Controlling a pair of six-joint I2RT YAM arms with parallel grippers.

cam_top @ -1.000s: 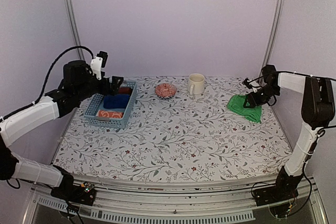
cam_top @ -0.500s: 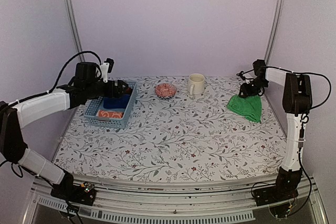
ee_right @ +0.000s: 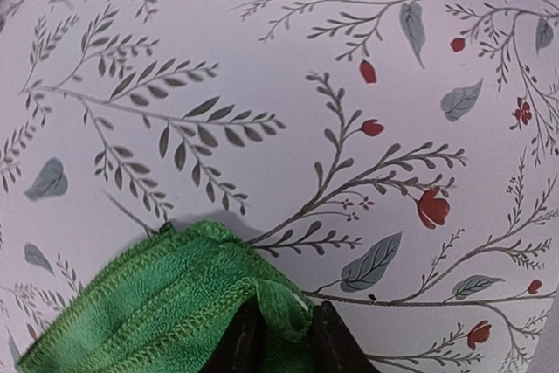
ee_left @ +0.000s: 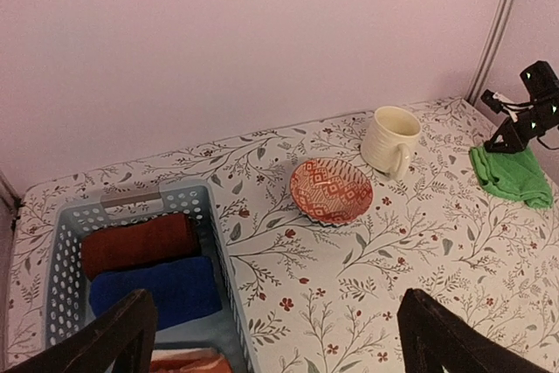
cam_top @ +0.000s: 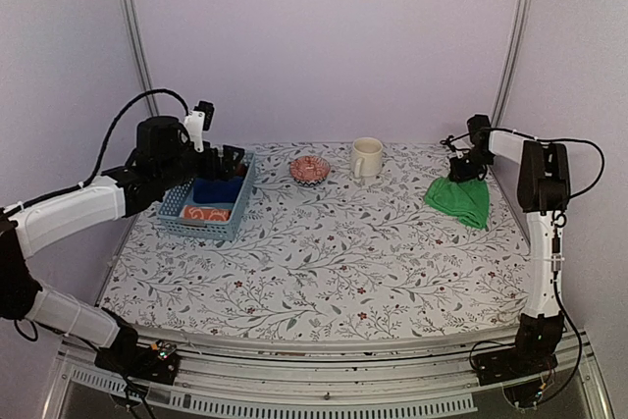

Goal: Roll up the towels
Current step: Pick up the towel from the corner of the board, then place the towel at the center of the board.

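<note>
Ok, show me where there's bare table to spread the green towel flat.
The widest bare stretch is the centre and near half of the table, from the basket across to the green towel. Crowded: the far edge, where the bowl and mug stand, and the far-right corner, where the right hand pinches the towel's edge.

The top view looks down from above and behind on the whole bench (cam_top: 324, 272). The left wrist view faces past the left claw (ee_left: 278, 338), far across to the green towel (ee_left: 515, 176). The right wrist view hangs close over it, at the right claw (ee_right: 281, 342).
</note>
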